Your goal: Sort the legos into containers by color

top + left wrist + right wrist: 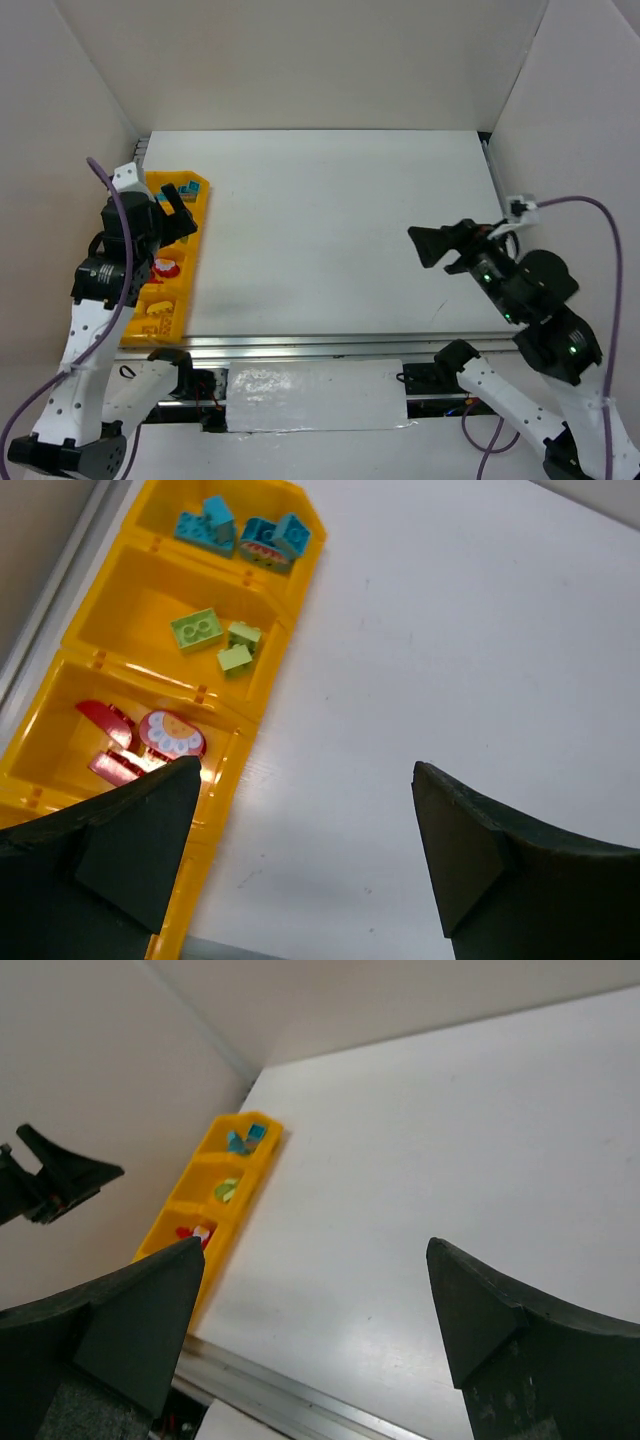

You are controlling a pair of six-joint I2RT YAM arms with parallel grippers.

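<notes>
Bricks sorted by colour in tray under left gripper. It and right gripper are spread, empty. Sorting looks done.

Tray lies at left edge of table, w/ bricks in its compartments. L gripper over tray; R gripper over table's right side, well apart.

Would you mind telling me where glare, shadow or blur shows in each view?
Top external: the glossy strip at the near edge glares white, and a faint shadow lies on the table beside the tray. Left wrist: a bright highlight washes out part of the red legos; the left pincer looms dark and soft-edged. Right wrist: the right pincer is dark, the tray tiny.
</notes>
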